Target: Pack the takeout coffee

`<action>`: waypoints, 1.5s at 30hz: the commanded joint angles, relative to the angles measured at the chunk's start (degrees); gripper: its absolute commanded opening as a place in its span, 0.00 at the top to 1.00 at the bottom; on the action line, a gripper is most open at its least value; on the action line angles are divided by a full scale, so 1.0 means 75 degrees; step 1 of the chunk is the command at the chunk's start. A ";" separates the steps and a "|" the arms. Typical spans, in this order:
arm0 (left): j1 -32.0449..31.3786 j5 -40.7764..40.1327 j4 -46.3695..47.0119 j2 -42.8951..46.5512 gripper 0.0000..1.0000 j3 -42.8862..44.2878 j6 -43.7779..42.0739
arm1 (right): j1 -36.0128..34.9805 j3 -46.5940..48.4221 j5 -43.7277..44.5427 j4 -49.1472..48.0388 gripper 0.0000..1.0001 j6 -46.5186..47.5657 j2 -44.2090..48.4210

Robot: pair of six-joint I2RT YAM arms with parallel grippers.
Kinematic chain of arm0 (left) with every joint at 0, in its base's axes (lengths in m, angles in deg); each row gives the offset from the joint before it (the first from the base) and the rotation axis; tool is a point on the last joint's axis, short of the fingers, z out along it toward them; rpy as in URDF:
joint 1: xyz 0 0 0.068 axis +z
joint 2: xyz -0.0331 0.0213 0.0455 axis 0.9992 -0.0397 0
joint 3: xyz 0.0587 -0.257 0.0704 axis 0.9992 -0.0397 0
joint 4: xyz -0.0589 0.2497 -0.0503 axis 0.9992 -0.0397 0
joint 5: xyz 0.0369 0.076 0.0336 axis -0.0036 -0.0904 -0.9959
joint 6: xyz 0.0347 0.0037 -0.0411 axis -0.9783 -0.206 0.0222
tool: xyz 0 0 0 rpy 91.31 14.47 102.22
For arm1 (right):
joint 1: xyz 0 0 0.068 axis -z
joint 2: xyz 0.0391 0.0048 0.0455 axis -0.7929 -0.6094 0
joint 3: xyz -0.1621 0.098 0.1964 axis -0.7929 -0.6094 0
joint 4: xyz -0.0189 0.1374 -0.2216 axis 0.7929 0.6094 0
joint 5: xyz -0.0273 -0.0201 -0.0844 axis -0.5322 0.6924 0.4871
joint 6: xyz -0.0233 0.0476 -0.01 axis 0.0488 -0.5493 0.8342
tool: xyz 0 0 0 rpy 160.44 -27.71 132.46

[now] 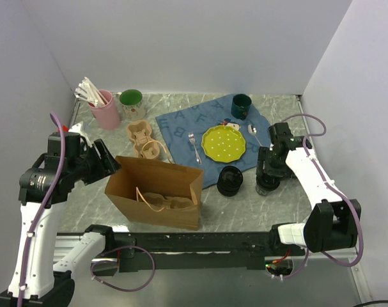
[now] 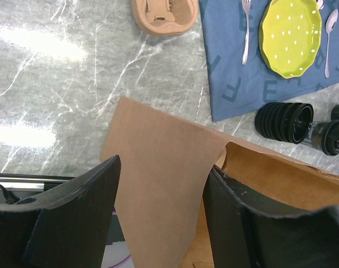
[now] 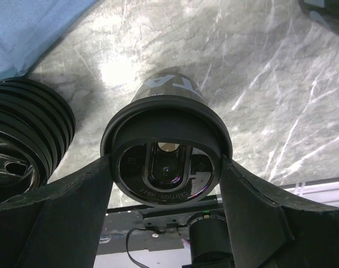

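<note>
A lidded takeout coffee cup and a stack of black lids stand at the blue cloth's near right corner. The stack stands free. My right gripper [image 1: 268,178] [image 3: 166,163] is shut on the lid of the cup [image 3: 166,95], its fingers pressing both sides while the cup stands on the table. A brown paper bag [image 1: 155,192] [image 2: 158,162] stands open at the near centre. At its left end, my left gripper [image 1: 110,163] [image 2: 163,184] is open and straddles the bag's end wall. The cup and the stack show beyond the bag in the left wrist view.
A tan cardboard carrier [image 1: 144,141] lies behind the bag. On the blue cloth [image 1: 181,125] are a yellow-green plate [image 1: 224,142], fork [image 1: 194,147], spoon [image 1: 253,131] and dark green mug [image 1: 241,105]. A pink cup of utensils [image 1: 104,107] and a green-rimmed cup [image 1: 131,99] stand back left.
</note>
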 commanded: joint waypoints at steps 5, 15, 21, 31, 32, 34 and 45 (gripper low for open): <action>-0.0013 0.0055 0.0139 0.0062 0.36 0.0089 0.0068 | 0.0042 0.1448 -0.0185 0.0655 0.33 0.0358 0.0324; -0.0013 -0.0144 0.0280 -0.0323 0.37 0.0299 -0.0318 | -0.1889 0.5948 -0.1264 0.2262 0.35 0.0323 0.0477; -0.0013 -0.0285 0.0316 -0.0569 0.37 0.0791 -0.0201 | -0.3716 0.8423 -0.2572 0.2183 0.39 -0.0320 0.0312; -0.0013 0.0558 0.1077 -0.0418 0.45 0.0570 0.0080 | -0.5779 0.6599 -0.3362 -0.0408 0.42 -0.0767 0.1344; -0.0013 0.0617 0.1147 -0.0336 0.46 0.0511 0.0127 | -0.5980 0.6585 -0.3246 -0.0478 0.42 -0.0744 0.1251; -0.0013 0.0734 0.1206 -0.0323 0.50 0.0429 0.0115 | -0.6472 0.6771 -0.2965 -0.0503 0.42 -0.0533 0.1052; -0.0024 0.1050 0.1323 -0.0254 0.91 0.0218 0.0056 | -0.8264 0.8659 -0.0810 0.0634 0.44 0.0931 -0.1234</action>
